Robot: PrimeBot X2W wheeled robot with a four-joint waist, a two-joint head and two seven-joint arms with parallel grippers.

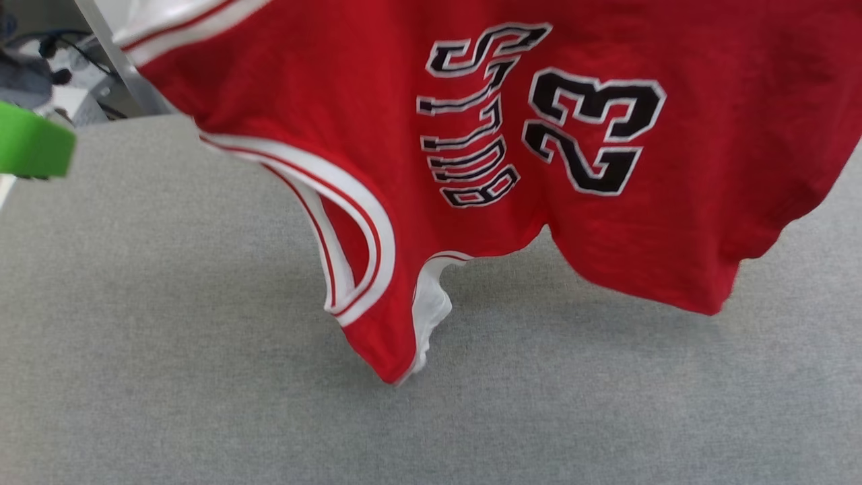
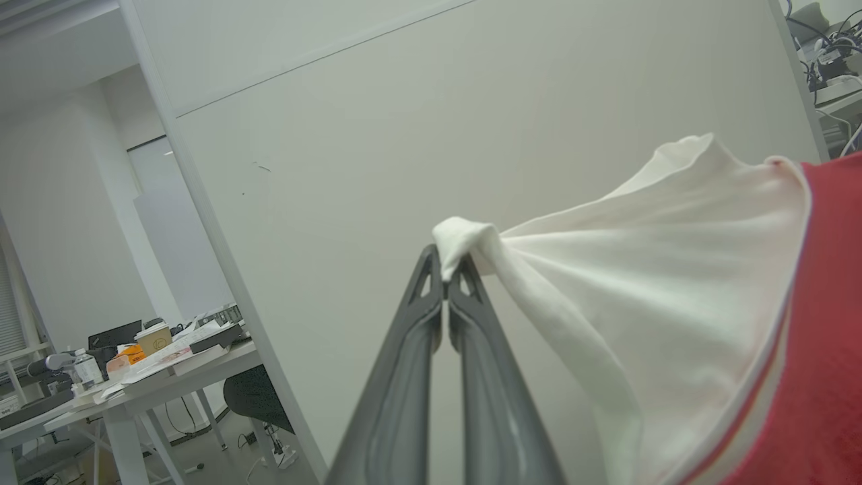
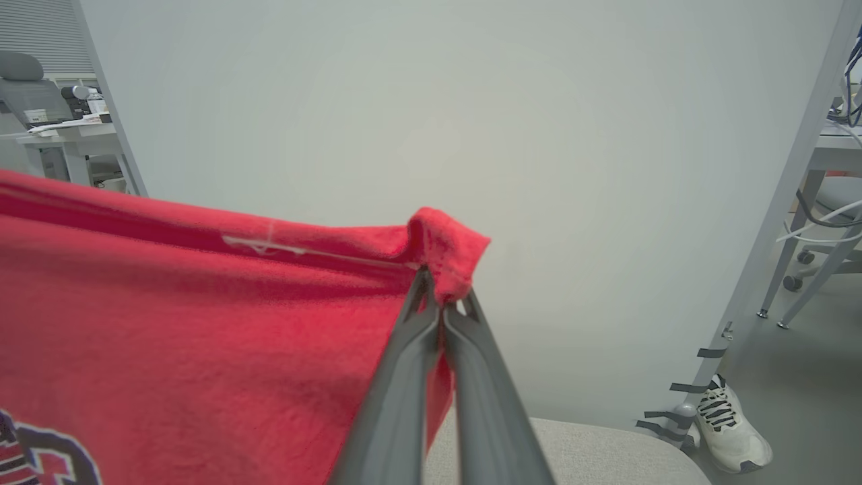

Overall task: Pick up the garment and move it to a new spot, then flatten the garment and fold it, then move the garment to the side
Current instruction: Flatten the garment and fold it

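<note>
Green thing (image 1: 34, 145): sitting at 9 o'clock in the head view, too blurred to identify.
Left end effector (image 2: 444, 283): fingers are pressing together on a bunched tip of the white sleeve (image 2: 640, 283), and the cloth is fanning away toward 3 o'clock in the left wrist view.
Shirt (image 1: 323, 101): hanging in the air across the 12 o'clock half of the head view, with the lettering and number facing the camera and turned sideways. A striped neckline and a white fold are drooping toward 6 o'clock. I cannot tell whether that lowest tip is touching down.
Right end effector (image 3: 441, 306): fingers are closing tight on a red hem corner (image 3: 448, 246), with red cloth running off toward 9 o'clock in the right wrist view.
Surface (image 1: 135, 350): grey, lying beneath the hanging shirt.
Step in hand: likely carrying the shirt to its new spot, before flattening.
Doing it well: both grips are holding only small bunches, so a hard pull is risking a slip. Holding the arms level and spread should be taking out the sag. Letting the drooping edge land first, then drawing the held edge away while lowering, should be laying the cloth flat rather than tucked under.
</note>
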